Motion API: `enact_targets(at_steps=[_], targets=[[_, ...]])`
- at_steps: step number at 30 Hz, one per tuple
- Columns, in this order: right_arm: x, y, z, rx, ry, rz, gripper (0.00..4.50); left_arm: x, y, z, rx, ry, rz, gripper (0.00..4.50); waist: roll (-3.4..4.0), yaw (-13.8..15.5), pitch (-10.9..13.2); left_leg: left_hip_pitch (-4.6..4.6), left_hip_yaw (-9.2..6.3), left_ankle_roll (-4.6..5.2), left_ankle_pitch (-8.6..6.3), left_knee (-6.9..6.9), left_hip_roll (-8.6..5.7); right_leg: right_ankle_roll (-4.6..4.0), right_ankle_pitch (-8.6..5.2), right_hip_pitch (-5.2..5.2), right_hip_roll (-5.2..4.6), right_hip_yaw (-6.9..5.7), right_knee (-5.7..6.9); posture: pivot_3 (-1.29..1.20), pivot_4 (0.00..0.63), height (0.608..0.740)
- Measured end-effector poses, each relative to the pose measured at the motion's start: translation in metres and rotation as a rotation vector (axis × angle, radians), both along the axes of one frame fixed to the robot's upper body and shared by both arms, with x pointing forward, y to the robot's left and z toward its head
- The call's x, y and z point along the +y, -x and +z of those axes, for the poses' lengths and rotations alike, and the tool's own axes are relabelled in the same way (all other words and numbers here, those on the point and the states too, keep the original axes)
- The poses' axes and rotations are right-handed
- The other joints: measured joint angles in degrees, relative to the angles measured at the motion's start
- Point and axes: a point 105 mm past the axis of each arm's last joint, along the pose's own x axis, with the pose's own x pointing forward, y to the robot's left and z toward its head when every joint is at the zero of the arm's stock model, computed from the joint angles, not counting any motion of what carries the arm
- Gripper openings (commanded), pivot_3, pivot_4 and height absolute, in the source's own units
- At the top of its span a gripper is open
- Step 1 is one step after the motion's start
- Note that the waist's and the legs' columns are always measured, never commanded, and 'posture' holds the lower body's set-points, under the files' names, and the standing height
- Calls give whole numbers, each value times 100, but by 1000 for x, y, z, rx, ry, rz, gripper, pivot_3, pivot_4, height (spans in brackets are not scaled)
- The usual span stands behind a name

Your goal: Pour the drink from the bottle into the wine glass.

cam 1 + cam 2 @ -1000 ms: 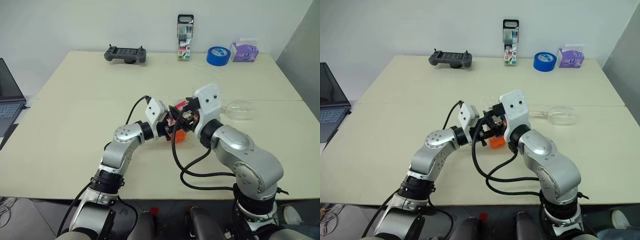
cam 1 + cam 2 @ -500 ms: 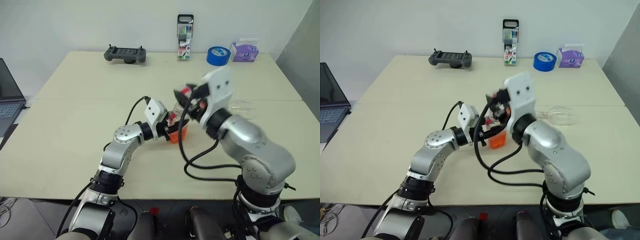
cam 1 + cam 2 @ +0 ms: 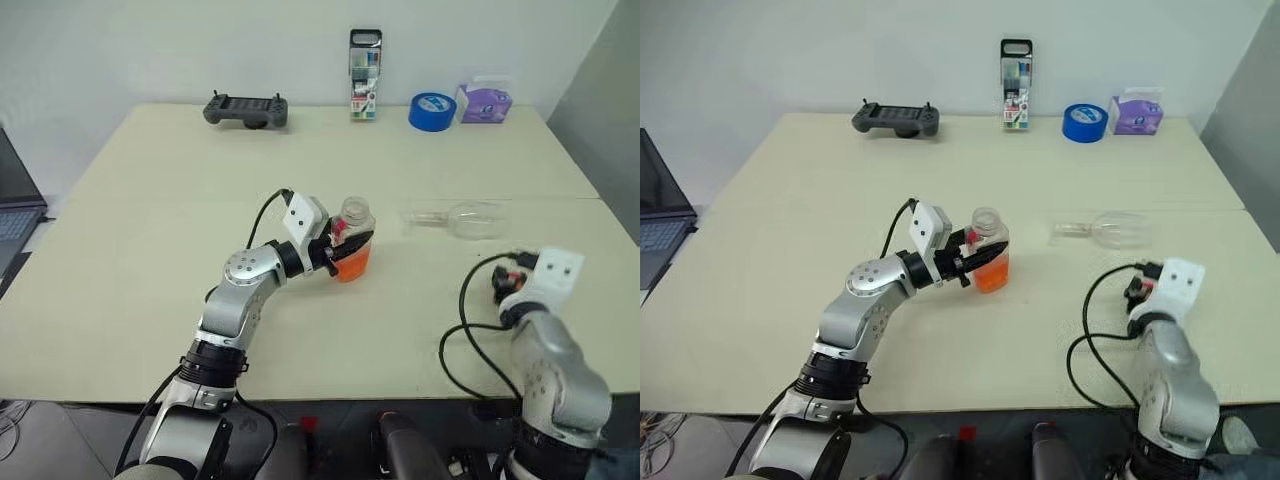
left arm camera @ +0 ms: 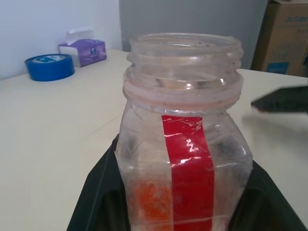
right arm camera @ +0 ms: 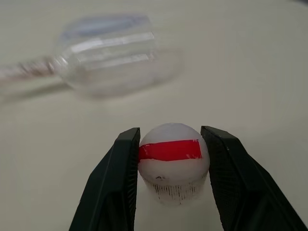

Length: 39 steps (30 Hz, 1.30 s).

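From the left eye view, the bottle (image 3: 353, 243) stands upright near the middle of the surface (image 3: 150, 250), its neck open and the orange drink (image 3: 352, 266) filling only its lower part. The left end effector (image 3: 335, 252) is clamped on the bottle's side. The wine glass (image 3: 470, 219) lies on its side to the right, well apart from the bottle, empty as far as can be seen. The right end effector (image 3: 505, 283) sits low near the front right edge.

So the bottle is uncapped and in hand; judging from this, the glass must be stood up before any pouring, and the pour itself is not yet done.

In the left wrist view, the bottle's threaded mouth is bare, a red strip runs down its side, and the black fingers (image 4: 98, 192) press it on both sides.

In the right wrist view, the right end effector (image 5: 172, 159) is closed on the white cap (image 5: 173, 161) with its red stripe, with the fallen glass beyond.

The surface is a pale, bare double table. Along its far edge sit a game controller (image 3: 246, 108), a marker pack (image 3: 364, 74), a blue tape roll (image 3: 432, 110) and a tissue box (image 3: 483, 101). A laptop (image 3: 12, 200) shows at the left, a plain white wall behind.
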Motion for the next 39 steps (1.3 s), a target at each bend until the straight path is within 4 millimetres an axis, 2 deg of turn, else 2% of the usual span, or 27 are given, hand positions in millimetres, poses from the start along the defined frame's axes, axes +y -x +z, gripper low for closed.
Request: enact_targets(at_steps=[5, 10, 13, 17, 19, 21, 22, 23, 25, 27, 29, 31, 35, 39], targets=[[10, -5, 0, -17, -79, 27, 4318, 3, -2, 3, -8, 2, 14, 1742, 3, -5, -2, -4, 0, 0, 0, 0, 3, -1, 0, 2, 24, -5, -2, 0, 150, 740], [7, -9, 15, -19, 68, 59, 4342, 10, -10, 2, -10, -5, 69, 1742, 2, 33, -2, -8, -4, 0, 0, 3, -5, -1, 0, 2, 13, -4, -6, 0, 150, 740], [7, -11, 28, -25, 209, 97, 4342, 21, -21, 3, -8, 9, 144, 1742, 2, 39, -2, -8, -2, 0, 0, 5, -6, 0, 0, 2, 13, -6, -5, 0, 150, 740], [15, -16, 42, -53, 307, 151, 4342, 37, -35, 9, -21, 36, 245, 1742, 2, 37, -2, -8, -1, 0, 0, 2, -3, 0, 0, 1, 16, -7, -5, 0, 150, 740], [29, -23, 56, -101, 350, 231, 4342, 48, -42, 10, -19, 50, 301, 1742, 2, 31, -1, -7, -2, 0, 0, 4, -3, -1, 0, 0, 16, -6, -3, 0, 150, 740], [65, -31, 81, -214, 300, 408, 4342, 64, -52, 11, -10, 67, 388, 1742, 2, 11, -1, -6, -5, 0, 0, 4, -3, -1, 1, 0, 24, -8, -4, 0, 150, 740], [95, -29, 93, -277, 238, 573, 4342, 77, -58, 12, -9, 85, 450, 1742, 2, -8, -1, -4, -12, 0, 0, 4, 1, -1, 1, 2, 29, -14, -3, 0, 150, 740], [128, -21, 103, -327, 182, 759, 4342, 88, -64, 13, -7, 99, 510, 1742, 2, -16, -1, -6, -17, 1, 0, 2, 2, -1, 1, 1, 32, -21, -4, 0, 150, 740], [178, -1, 111, -364, 102, 1070, 4342, 111, -71, 16, -23, 106, 613, 1742, 1, -17, -2, -11, -29, 1, -1, 1, 4, -2, 1, 3, 32, -34, -5, 0, 150, 740], [203, 9, 110, -350, 71, 1251, 4342, 137, -74, 17, -34, 102, 705, 1742, 1, -7, -1, -16, -33, 1, -1, 2, 7, -2, 1, 0, 26, -37, -5, 0, 150, 740], [212, 3, 108, -327, 82, 1302, 4342, 159, -74, 16, -27, 120, 774, 1742, 1, 10, -1, -16, -32, 0, 0, 8, -5, -3, 2, 0, 7, -33, -4, 0, 150, 740], [218, -6, 107, -319, 76, 1310, 4342, 167, -74, 18, -28, 138, 794, 1742, 0, 50, -1, -18, -26, -1, 1, 16, -17, -2, 2, 2, -7, -27, -6, 0, 150, 740], [228, -16, 105, -317, 102, 1326, 4342, 167, -72, 15, -17, 154, 780, 1742, -4, 118, -3, -23, -29, -3, 2, 19, -30, -1, 2, 1, -32, -31, -9, 0, 150, 740], [226, -26, 98, -301, 132, 1295, 4342, 159, -72, 7, 13, 191, 761, 1742, -5, 106, -3, -23, -25, -3, 2, 18, -33, -1, 2, -2, -55, -31, -7, 0, 150, 740]])
